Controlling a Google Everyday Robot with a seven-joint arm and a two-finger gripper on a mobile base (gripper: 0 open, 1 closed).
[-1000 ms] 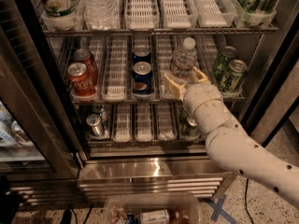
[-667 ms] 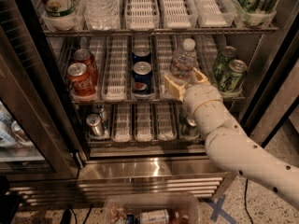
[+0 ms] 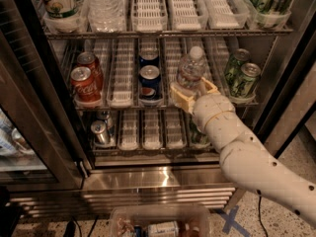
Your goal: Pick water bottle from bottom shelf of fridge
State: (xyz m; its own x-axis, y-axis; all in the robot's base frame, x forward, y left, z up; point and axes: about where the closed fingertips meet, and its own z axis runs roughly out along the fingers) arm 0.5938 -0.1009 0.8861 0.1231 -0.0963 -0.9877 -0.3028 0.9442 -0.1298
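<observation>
Reaching into the fridge (image 3: 148,179) with the gripper (image 3: 193,94) set low at the bottle (image 3: 191,69), on the wire rack (image 3: 163,106) just above the lowest one in view, right of the Pepsi cans (image 3: 149,78) and left of the green cans (image 3: 242,75). Clamped on the bottle, not merely placed around it. Standing in its white lane, cap (image 3: 196,52) not far beneath the rack overhead. Plenty to go wrong on the way out. Pulling back with a weak hold on ribbed, slippery plastic could leave the bottle behind, or tip it forward over the rack edge onto the floor. Lifting too high might knock the cap against the upper rack, and squeezing too hard might buckle the thin wall and spoil the hold. Swinging sideways would risk clipping the green cans, close by on the right. Best drawn straight out, level and slow.
</observation>
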